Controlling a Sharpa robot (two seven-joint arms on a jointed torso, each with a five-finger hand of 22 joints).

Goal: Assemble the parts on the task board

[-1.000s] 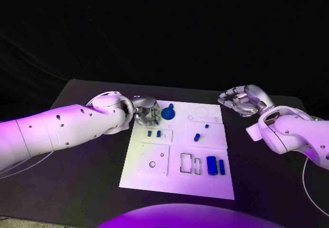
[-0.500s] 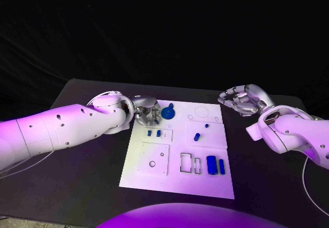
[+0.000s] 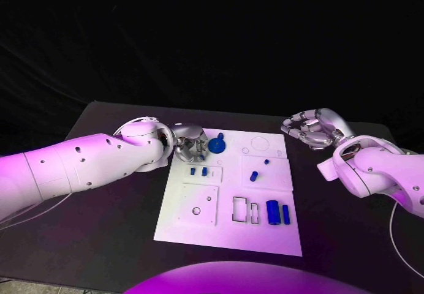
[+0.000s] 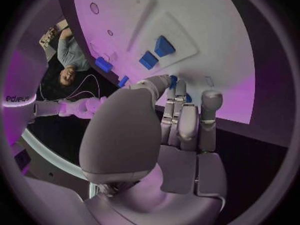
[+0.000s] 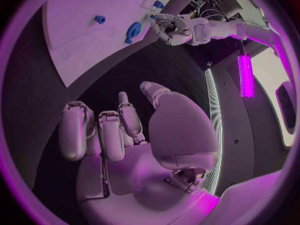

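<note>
The white task board [image 3: 231, 229] lies in the middle of the table. A round blue part [image 3: 216, 145] sits near its far left corner, and my left hand [image 3: 188, 147] is right beside it. In the left wrist view the thumb and fingertips [image 4: 172, 87] meet on a separate small blue piece. Two small blue blocks [image 3: 199, 172] stand just nearer than the hand, seen as squares [image 4: 156, 53] from the wrist. My right hand [image 3: 309, 130] hovers off the board's far right corner, its fingers [image 5: 103, 132] curled in on nothing.
Other blue parts on the board are a short peg [image 3: 253, 177], a tiny piece [image 3: 267, 162], and a thick cylinder [image 3: 273, 212] with a thin bar [image 3: 285, 215] beside rectangular slots [image 3: 245, 210]. The black table [image 3: 106, 233] stretches to both sides.
The left hand has shifted very slightly at the round blue part. The right hand and the other parts have stayed put.
</note>
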